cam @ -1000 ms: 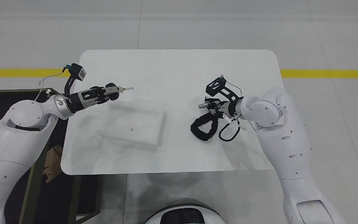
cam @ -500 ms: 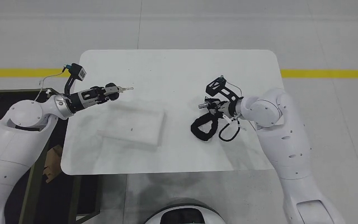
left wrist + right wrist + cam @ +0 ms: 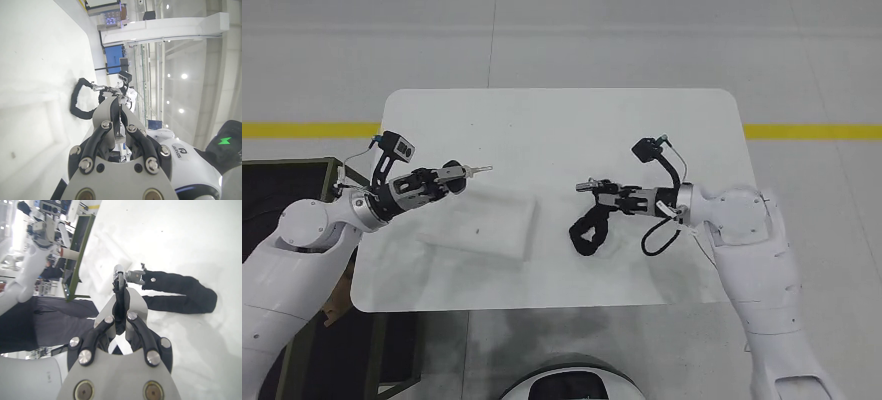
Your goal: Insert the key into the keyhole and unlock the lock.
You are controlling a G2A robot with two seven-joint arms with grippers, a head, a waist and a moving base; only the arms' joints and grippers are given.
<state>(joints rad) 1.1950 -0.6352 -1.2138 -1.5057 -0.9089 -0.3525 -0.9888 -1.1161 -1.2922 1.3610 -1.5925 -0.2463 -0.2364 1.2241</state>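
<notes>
My left gripper (image 3: 462, 172) (image 3: 117, 101) is shut on a thin metal key (image 3: 480, 169) (image 3: 119, 103), whose blade sticks out past the fingertips toward the table's middle. My right gripper (image 3: 615, 197) (image 3: 120, 294) is shut on the lock, a cable lock in a black sleeve. It holds the lock just behind the silver lock head (image 3: 588, 185) (image 3: 118, 275). The black cable loop (image 3: 587, 230) (image 3: 181, 294) hangs down onto the white table (image 3: 562, 120). The lock head (image 3: 98, 88) faces the key across a gap above the table.
A flat white foam pad (image 3: 482, 225) lies on the table below and between the two grippers. A thin black cord (image 3: 654, 238) curls by the right wrist. A dark bin (image 3: 282, 180) stands off the table's left edge.
Both arms have come inward. The right gripper carried the lock head left and dragged the cable loop with it. The left gripper moved the key slightly right.
</notes>
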